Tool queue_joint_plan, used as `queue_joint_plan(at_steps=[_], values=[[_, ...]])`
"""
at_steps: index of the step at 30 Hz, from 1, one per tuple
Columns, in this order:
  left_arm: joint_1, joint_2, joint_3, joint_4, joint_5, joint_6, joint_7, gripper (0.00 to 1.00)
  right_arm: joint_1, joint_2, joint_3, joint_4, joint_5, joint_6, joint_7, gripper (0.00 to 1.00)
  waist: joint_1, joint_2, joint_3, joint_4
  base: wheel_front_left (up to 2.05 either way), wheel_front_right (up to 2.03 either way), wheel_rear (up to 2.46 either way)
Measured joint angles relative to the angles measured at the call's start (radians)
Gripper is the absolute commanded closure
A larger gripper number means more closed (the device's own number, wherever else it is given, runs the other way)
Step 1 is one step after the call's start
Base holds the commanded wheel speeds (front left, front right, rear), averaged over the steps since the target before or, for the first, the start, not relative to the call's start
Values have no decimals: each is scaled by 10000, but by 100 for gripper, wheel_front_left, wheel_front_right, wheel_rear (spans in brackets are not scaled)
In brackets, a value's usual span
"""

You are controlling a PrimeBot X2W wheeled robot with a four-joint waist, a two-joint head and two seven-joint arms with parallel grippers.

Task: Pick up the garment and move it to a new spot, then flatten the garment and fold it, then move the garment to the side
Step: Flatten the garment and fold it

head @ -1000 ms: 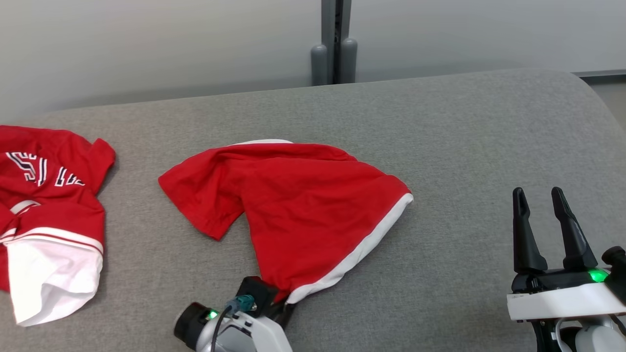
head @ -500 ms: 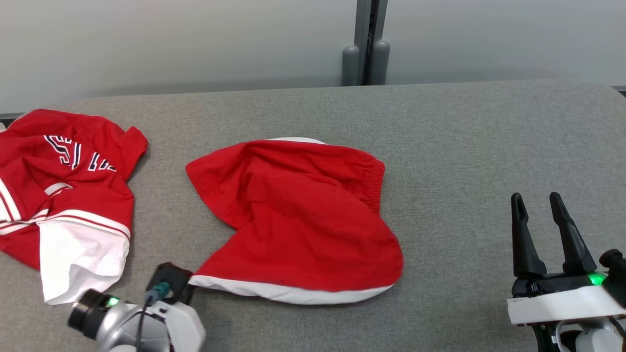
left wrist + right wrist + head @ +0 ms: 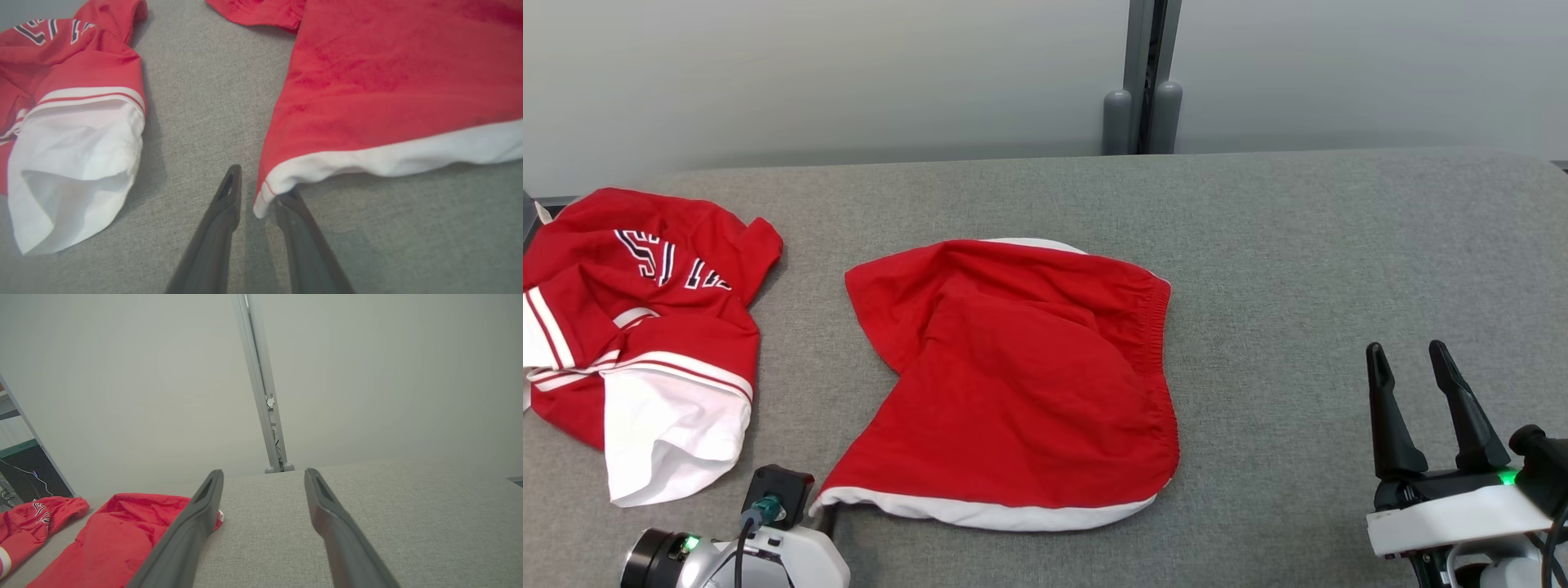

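The garment (image 3: 1029,384) is a pair of red shorts with a white hem, lying spread on the grey table (image 3: 1298,245). Its white hem runs along the near side. My left gripper (image 3: 823,513) sits at the hem's left corner. In the left wrist view my left gripper (image 3: 260,183) has its fingers slightly apart, and the white corner of the garment (image 3: 388,81) hangs between them, resting on the right finger (image 3: 294,216). My right gripper (image 3: 1405,351) stands open above bare table at the lower right, well clear of the garment (image 3: 110,535); nothing is between the fingers of the right gripper (image 3: 263,473).
A second piece of clothing, a crumpled red and white jersey (image 3: 645,327), lies at the table's left end, also seen as the jersey (image 3: 73,134) in the left wrist view. A grey post (image 3: 1143,82) stands against the wall behind the table. Bare table stretches to the right.
My left gripper dragged the hem corner leftward and toward the near edge, swinging the garment round so it lies flatter. Its fingers have parted slightly. The head camera also shifted. The right gripper stayed open.
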Motion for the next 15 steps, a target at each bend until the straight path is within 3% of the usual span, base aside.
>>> queue_joint_plan(at_steps=[6, 15], values=[[359, -96, 213, -157, -286, 222, -161, 0, 39, -35, 71, 127, 17, 0, 0, 0, 0, 0, -174, 22, 0, 0, 0], [675, 90, 736, -1551, -598, 639, -431, 0, 106, -90, 247, 255, 105, 0, 0, 0, 0, 0, -352, 124, 0, 0, 0]])
